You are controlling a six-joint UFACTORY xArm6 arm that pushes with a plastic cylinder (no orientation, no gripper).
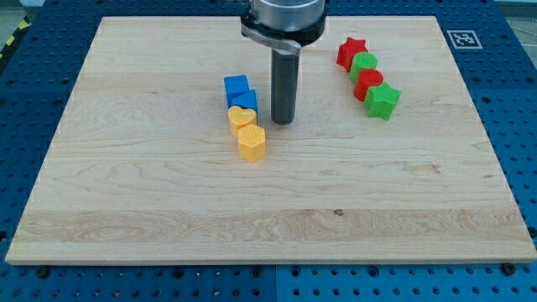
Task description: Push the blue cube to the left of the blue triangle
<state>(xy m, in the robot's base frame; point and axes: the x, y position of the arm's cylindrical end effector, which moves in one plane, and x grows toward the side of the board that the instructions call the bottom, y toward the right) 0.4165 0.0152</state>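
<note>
Camera view has my tip [283, 121] planted just right of the blue cube [237, 86] and blue triangle [246, 101], upper centre of the frame. No gripper here, only the rod; the cube touches the triangle's upper-left side.

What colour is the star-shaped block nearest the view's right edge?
Green star, clearest in the camera view.

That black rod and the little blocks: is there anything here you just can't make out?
- Camera view: the arm above my tip is cut off by the view's top edge.
- My tip plainly doesn't touch the second blue block to its left.
- That block, below the blue cube, is partly hidden by the cube and the yellow heart, so its shape is unclear.
</note>
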